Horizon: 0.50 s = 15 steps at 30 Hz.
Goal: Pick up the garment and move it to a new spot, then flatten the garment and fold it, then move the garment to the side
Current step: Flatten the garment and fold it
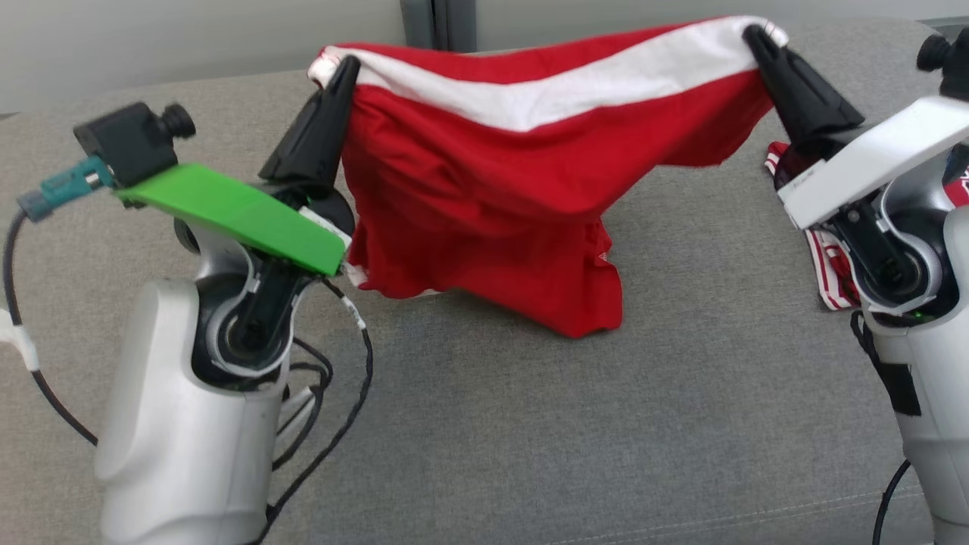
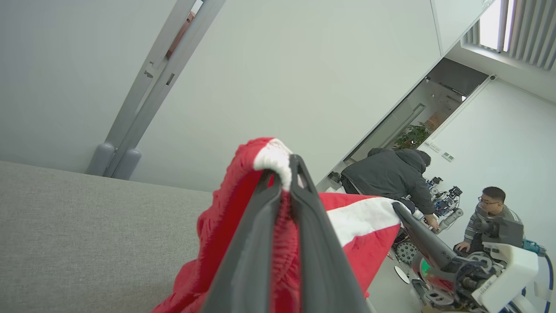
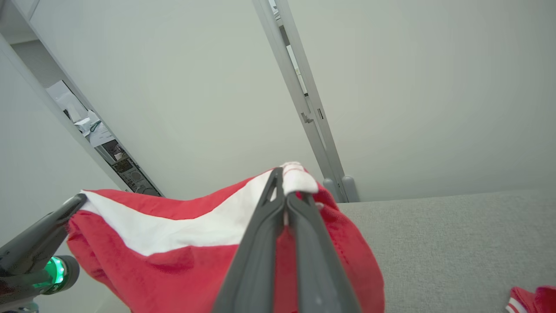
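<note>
Fingers (image 1: 324,125) hold garment (image 1: 484,189) stretched left to right.

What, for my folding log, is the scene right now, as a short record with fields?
garment: red garment with a white band, lifted and stretched between both grippers, lower part hanging down
left gripper: left gripper shut on the garment's left top corner
right gripper: right gripper shut on its right top corner
surface: grey fabric surface
other: striped cloth, red and white, lying by the right arm
</note>
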{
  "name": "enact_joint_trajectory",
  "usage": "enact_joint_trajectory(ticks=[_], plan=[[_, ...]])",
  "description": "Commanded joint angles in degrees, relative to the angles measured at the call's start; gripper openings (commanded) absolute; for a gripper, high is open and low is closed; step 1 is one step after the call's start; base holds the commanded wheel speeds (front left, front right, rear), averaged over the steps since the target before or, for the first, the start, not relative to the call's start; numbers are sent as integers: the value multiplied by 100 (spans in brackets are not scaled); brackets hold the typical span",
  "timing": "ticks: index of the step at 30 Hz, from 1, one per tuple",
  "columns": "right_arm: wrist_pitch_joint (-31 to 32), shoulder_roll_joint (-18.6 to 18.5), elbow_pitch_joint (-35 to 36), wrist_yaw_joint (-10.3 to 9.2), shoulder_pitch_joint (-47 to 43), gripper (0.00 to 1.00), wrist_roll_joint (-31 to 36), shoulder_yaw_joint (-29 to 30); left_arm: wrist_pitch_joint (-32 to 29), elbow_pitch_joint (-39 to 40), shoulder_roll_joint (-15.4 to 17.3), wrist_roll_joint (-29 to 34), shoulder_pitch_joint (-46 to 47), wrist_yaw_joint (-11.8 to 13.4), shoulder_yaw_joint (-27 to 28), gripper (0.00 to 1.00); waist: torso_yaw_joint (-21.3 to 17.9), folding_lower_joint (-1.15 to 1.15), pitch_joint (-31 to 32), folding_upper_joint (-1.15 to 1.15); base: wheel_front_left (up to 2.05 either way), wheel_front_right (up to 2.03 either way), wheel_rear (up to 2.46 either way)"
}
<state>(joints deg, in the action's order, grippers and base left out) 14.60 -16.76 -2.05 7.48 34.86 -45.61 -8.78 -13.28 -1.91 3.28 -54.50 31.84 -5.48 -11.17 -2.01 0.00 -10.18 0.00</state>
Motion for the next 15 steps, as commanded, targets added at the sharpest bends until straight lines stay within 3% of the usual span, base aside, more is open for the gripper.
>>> enact_joint_trajectory(ticks=[1, 8, 12, 15], plan=[[32, 36, 86, 2, 204, 0, 114, 48, -65, 29, 78, -54, 277, 35, 79, 0, -92, 0, -54, 0, 0, 0, 0], [226, 320, -54, 2, 1233, 0, 308, 107, -107, -113, 208, -51, 1260, 173, 326, 0, -335, 0, -567, 0, 0, 0, 0], [143, 536, -646, 2, 2052, 0, 468, 150, 60, -479, 190, 6, 1944, 231, 468, 0, -434, 0, -1200, 0, 0, 0, 0], [-343, 718, -1318, 2, 2758, 0, 794, 175, 537, -905, 202, 42, 2502, 119, 699, 0, -540, 0, -1638, 0, 0, 0, 0]])
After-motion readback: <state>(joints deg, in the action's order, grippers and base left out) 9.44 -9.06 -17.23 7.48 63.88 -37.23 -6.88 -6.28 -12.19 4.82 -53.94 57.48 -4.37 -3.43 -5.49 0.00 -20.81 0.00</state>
